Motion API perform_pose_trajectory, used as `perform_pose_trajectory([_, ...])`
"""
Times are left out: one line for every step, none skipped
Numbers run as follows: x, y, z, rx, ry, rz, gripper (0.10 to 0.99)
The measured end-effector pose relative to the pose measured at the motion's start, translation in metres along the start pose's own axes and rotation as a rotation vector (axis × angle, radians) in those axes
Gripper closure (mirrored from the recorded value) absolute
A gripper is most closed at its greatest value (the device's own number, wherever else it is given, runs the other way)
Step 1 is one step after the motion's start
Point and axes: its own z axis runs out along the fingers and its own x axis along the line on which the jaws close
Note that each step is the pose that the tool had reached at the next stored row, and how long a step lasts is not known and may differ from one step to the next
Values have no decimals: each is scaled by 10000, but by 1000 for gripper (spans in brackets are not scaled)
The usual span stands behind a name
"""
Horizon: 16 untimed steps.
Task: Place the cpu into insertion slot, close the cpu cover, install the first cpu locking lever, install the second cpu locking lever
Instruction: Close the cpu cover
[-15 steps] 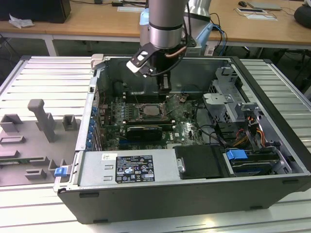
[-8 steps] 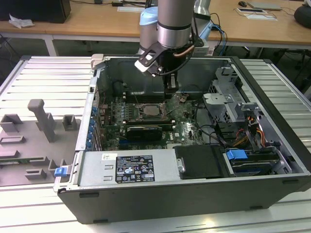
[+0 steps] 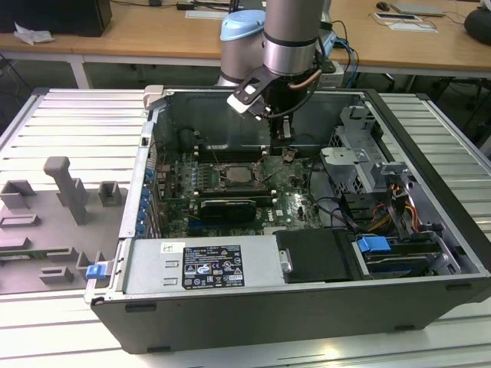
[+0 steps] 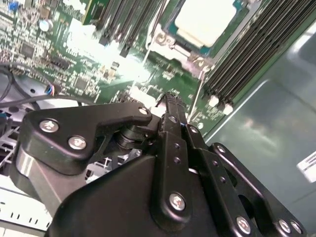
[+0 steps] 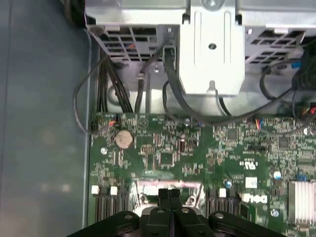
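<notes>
The gripper (image 3: 281, 152), fingers pressed together with nothing between them, is held just at the exterior view's right of the insertion slot (image 3: 222, 176), where the cpu (image 4: 207, 19) is seated.

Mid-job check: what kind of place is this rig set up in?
Probably a robotics lab or test workshop: an open computer case sits on a slatted metal table, grey fixture blocks lie beside it, and wooden desks stand behind.
</notes>
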Motion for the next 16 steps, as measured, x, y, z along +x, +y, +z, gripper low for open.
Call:
perform_pose_trajectory([1, 41, 2, 3, 0, -3, 980])
perform_pose_trajectory([2, 57, 3, 5, 0, -5, 980])
perform_pose_trajectory([4, 77, 4, 7, -1, -10, 980])
perform_pose_trajectory([7, 106, 5, 11, 0, -20, 980])
perform_pose_trajectory([10, 136, 7, 15, 0, -29, 980])
perform_pose_trajectory([11, 155, 9, 18, 2, -35, 980])
perform_pose_trajectory([12, 168, 9, 20, 2, -39, 980])
perform_pose_trajectory([14, 186, 11, 24, 3, -42, 980])
perform_pose_trajectory([14, 198, 12, 31, 2, -47, 980])
perform_pose_trajectory([15, 212, 14, 40, 2, -52, 980])
perform_pose_trajectory([16, 222, 17, 47, 2, -55, 980])
perform_pose_trajectory([16, 237, 20, 60, 2, -59, 980])
perform_pose_trajectory([16, 247, 24, 68, 2, -61, 980])
perform_pose_trajectory([16, 256, 28, 76, 3, -62, 980])
perform_pose_trajectory([17, 264, 33, 84, 4, -61, 980])
perform_pose_trajectory([16, 272, 40, 92, 4, -62, 980])
